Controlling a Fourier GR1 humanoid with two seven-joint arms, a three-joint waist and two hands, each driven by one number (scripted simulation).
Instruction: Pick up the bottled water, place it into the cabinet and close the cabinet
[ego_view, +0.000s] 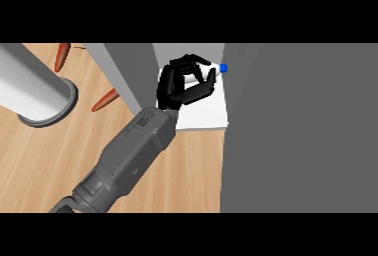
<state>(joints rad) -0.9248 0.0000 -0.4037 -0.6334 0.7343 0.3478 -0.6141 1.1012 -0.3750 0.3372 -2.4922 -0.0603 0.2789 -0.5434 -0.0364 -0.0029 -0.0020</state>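
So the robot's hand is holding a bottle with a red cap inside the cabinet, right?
Not quite: the cap is blue, not red. The head view shows the hand curled round the bottle inside the cabinet, just as you said.

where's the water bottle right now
In the head view the bottled water is at upper centre, inside the open cabinet, held by a hand curled round it; only its blue cap shows clearly.

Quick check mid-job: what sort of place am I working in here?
Likely a kitchen counter: a wooden counter top, a grey cabinet with a white shelf, and two carrots beside a white cylinder.
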